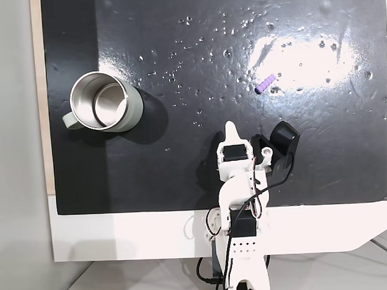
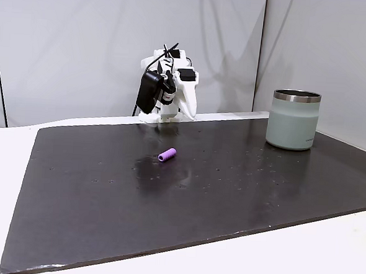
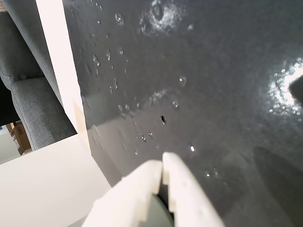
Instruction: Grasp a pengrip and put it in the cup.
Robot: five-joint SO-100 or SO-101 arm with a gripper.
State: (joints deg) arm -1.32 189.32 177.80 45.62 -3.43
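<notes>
Arm folded at desk edge, hand (image 3: 162,169) closed on nothing above the black mat (image 1: 182,171); cup (image 1: 106,101) upright, empty; pengrip (image 1: 266,84) lying on mat, well apart from both.

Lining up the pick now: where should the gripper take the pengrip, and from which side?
Grip the pengrip at mid-length, fingers across its short width, coming straight down from above. It lies flat on the black mat, tilted diagonally in the overhead fixed view, with open mat around it. The gripper is shut, so open it first.
</notes>
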